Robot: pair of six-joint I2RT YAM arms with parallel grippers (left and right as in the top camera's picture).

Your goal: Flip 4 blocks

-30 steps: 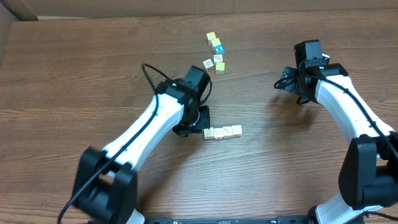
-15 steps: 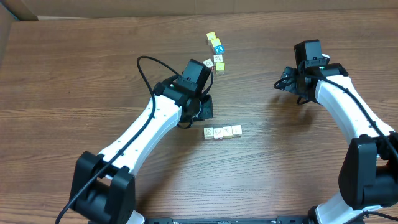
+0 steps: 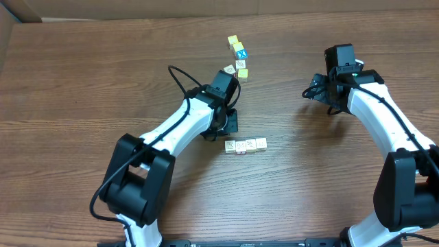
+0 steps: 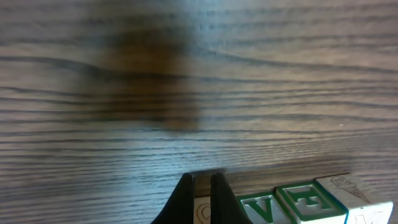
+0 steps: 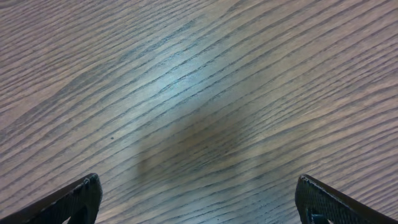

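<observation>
Several cream blocks lie in a short row [image 3: 245, 145] at mid-table. In the left wrist view the row's near blocks show a green V [image 4: 261, 208] and a green E [image 4: 308, 198]. My left gripper [image 3: 231, 122] hovers just beyond the row's left end, and its black fingers [image 4: 202, 182] are shut with nothing held. Through the slit between them shows the cream face of a block lying below. More small blocks sit in a cluster [image 3: 237, 67] farther back. My right gripper [image 5: 199, 202] stands wide open over bare wood at the right [image 3: 319, 92].
A cube with a white X on bright blue [image 3: 239, 53] sits inside the far cluster. A black cable [image 3: 180, 75] loops off the left arm. The wooden table's far edge [image 3: 206, 18] runs along the top.
My left gripper drew back from the row's left end toward the far side, and its forearm swung to the right. The right arm has not moved.
</observation>
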